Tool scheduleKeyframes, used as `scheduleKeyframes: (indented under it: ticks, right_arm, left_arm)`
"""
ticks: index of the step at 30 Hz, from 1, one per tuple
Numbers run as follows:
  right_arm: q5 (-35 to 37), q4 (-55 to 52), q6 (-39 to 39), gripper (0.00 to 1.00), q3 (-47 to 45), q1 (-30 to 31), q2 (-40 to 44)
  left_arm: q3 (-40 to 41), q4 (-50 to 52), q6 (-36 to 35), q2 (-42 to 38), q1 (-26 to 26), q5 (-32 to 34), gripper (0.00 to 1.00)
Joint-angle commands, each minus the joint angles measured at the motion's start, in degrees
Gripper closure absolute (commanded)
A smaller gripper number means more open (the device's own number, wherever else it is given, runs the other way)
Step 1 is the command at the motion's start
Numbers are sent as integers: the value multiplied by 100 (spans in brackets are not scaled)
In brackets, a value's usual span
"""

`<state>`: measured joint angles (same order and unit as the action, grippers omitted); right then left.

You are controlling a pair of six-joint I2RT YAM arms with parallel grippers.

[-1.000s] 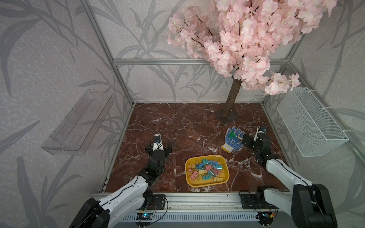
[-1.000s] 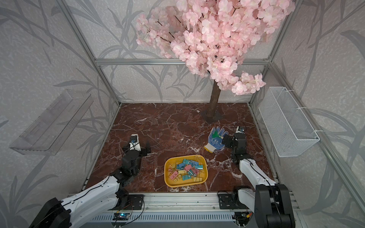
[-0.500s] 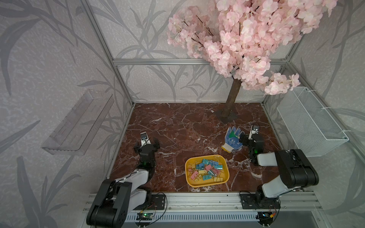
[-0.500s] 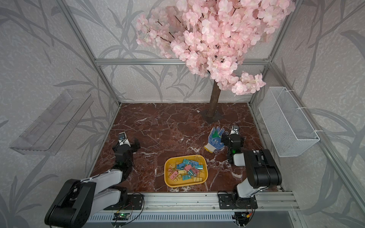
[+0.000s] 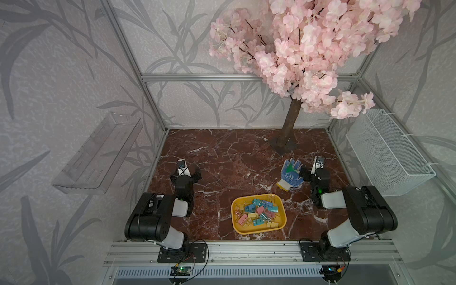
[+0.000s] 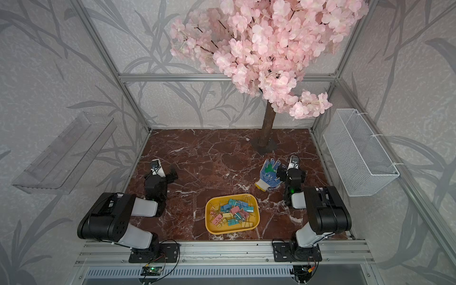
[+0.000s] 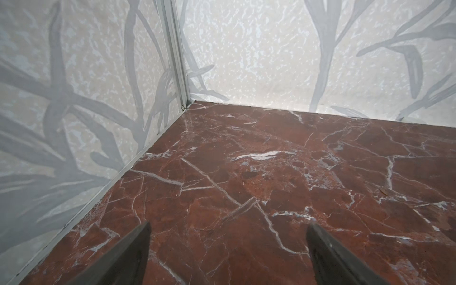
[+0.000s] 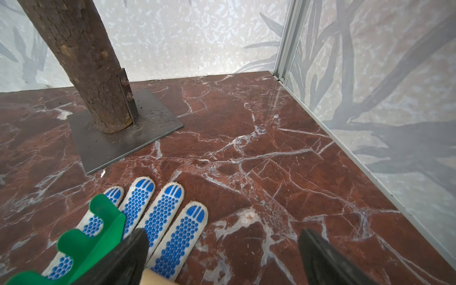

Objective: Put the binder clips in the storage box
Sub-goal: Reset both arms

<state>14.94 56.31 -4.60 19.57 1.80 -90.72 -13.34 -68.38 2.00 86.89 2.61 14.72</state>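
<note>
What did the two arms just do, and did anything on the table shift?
Both arms folded back, elbows rising. The left tool shifted slightly toward its side wall, the right tool toward the glove. Nothing grabbed or released; both stand open, empty. Binder clips, yellow tray and glove stayed put.

About twenty binder clips [image 5: 258,212], one box [image 5: 240,228], one glove [image 5: 291,174].
</note>
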Motion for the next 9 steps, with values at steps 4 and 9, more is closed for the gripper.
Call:
scheduleKeyframes:
  ticks: [4, 9]
  right_arm:
    - [9, 165, 39, 1, 91, -5, -29]
    - [24, 205, 47, 1, 77, 12, -32]
  left_arm:
    - [9, -289, -98, 8, -6, -123, 0]
    - [7, -265, -99, 7, -6, -127, 0]
